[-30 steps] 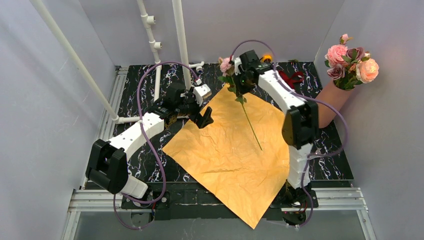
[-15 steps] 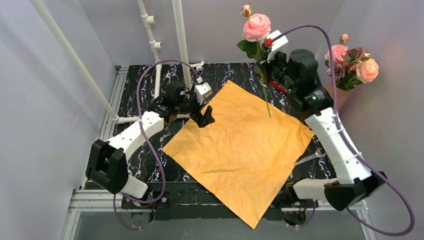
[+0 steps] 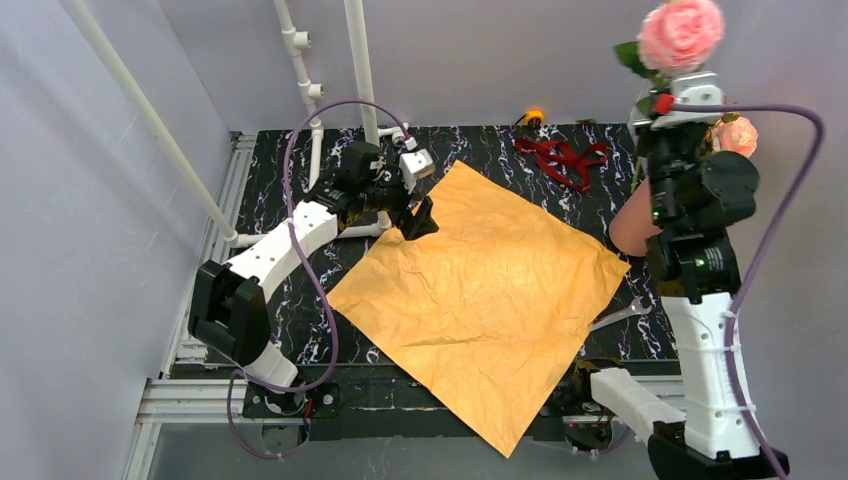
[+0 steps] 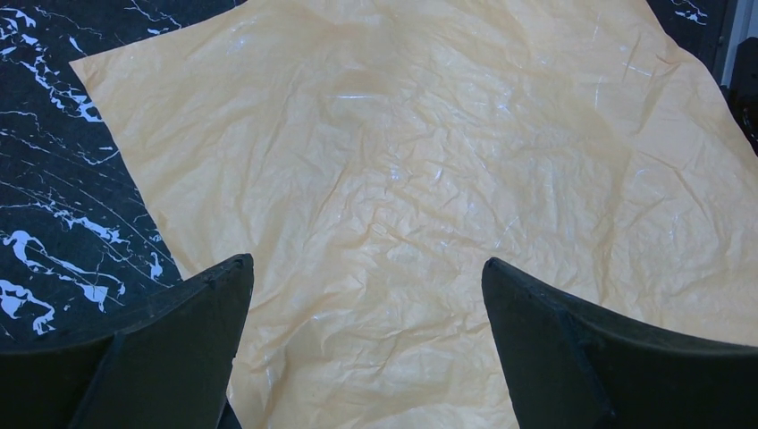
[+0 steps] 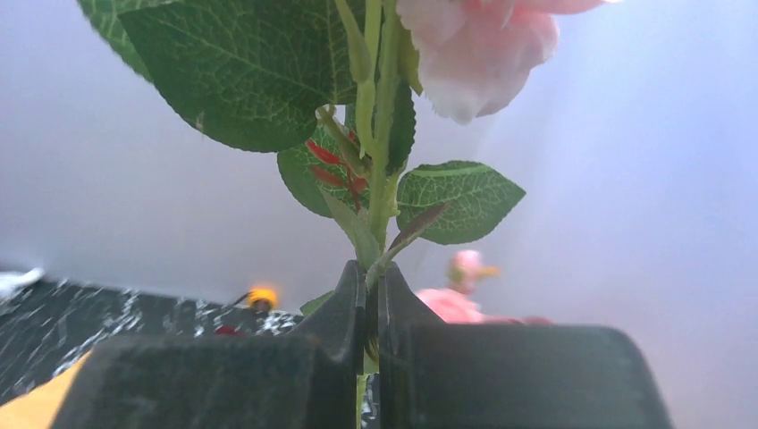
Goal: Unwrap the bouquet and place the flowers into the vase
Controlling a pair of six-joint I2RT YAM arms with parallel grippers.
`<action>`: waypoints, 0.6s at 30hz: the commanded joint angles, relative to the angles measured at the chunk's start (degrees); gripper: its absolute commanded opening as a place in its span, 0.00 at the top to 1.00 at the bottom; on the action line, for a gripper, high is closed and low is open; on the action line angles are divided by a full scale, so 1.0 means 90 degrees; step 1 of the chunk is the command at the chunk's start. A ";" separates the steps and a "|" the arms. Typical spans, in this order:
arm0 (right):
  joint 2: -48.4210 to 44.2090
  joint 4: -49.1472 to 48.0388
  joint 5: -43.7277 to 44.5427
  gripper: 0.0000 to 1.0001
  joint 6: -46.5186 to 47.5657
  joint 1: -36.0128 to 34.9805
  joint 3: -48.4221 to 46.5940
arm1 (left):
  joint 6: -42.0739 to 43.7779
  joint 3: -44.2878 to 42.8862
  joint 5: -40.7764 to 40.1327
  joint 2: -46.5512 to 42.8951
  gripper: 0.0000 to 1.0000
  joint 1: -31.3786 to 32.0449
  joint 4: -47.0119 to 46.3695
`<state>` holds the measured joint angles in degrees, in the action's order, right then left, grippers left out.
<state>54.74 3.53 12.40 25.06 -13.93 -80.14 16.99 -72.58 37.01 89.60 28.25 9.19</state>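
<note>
**Desk:** What is being lifted at the right of the booth?

**Photographer:** A single pink rose (image 3: 680,32) is being held high by the right gripper (image 5: 371,290). Its fingers are being pressed together on the green stem (image 5: 383,192) just below the leaves. The bloom is being carried close to the right wall, above the vase (image 3: 630,226).

**Desk:** And the vase itself?

**Photographer:** It is being largely hidden by the right arm, and only a salmon-pink stretch of its side is being shown at the table's right edge. A peach rose (image 3: 738,136) is being glimpsed just beside the arm. Whether the vase is standing straight or leaning cannot be told.

**Desk:** Where is the wrapping being kept?

**Photographer:** The orange wrapping paper (image 3: 480,290) is being displayed flat and crinkled across the black marbled table (image 3: 270,170), with one corner being let hang over the near edge. The dark red ribbon (image 3: 560,158) is being shown loose at the far side, apart from the sheet.

**Desk:** And the other arm?

**Photographer:** The left gripper (image 3: 417,218) is being held over the far-left edge of the paper, its fingers spread wide and pointed down at the sheet. The paper is not being touched.
</note>
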 commanded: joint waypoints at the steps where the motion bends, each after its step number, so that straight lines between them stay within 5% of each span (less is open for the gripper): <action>1: -0.0513 -0.0546 0.0189 0.99 -0.1167 0.0925 -0.0368 | 0.0212 -0.0524 0.0256 0.0168 0.00 0.0014 0.0515; 7: -0.0802 -0.0100 0.0563 0.99 -0.1845 0.1933 -0.0766 | 0.0009 -0.0549 0.0315 0.0219 0.00 0.0059 0.0490; 18: -0.0496 -0.1288 -0.0275 0.99 -0.1540 0.2492 -0.0309 | -0.0200 0.0010 0.0382 -0.0151 0.00 0.0113 0.0018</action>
<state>46.92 -2.48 13.74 10.28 7.79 -84.07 15.88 -73.36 38.87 92.14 28.99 10.74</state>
